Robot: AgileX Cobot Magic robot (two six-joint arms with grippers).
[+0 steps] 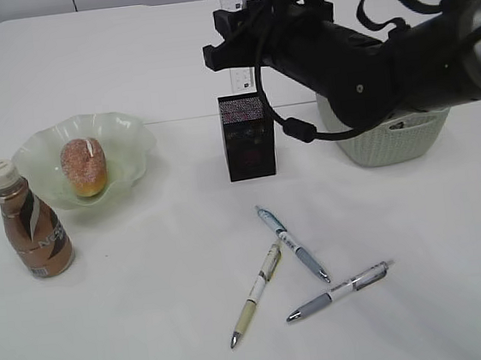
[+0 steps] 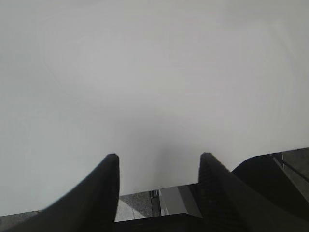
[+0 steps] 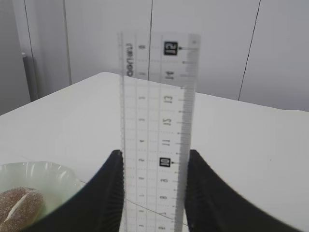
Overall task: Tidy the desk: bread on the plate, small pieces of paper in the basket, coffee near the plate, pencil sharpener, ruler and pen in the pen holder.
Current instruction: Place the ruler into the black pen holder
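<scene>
Clear plastic ruler [image 3: 157, 140] upright, pinched between right claw [image 3: 153, 193] fingers, left claw [image 2: 159, 193] spread

I see a pale green plate [image 1: 124, 136] holding golden-brown bread [image 1: 84, 166], and a brown coffee bottle [image 1: 32, 226] with a cream cap. The pen holder [image 1: 246, 138] is black mesh, the ruler [image 3: 158, 130] clear with black marks, the bench [image 1: 135, 320] white.

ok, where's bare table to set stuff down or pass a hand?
Free: front left, between the brown coffee bottle and the three pens; also the far left, behind the pale green glass plate. Crowded: around the black mesh pen holder and white woven basket, under the right arm.
</scene>
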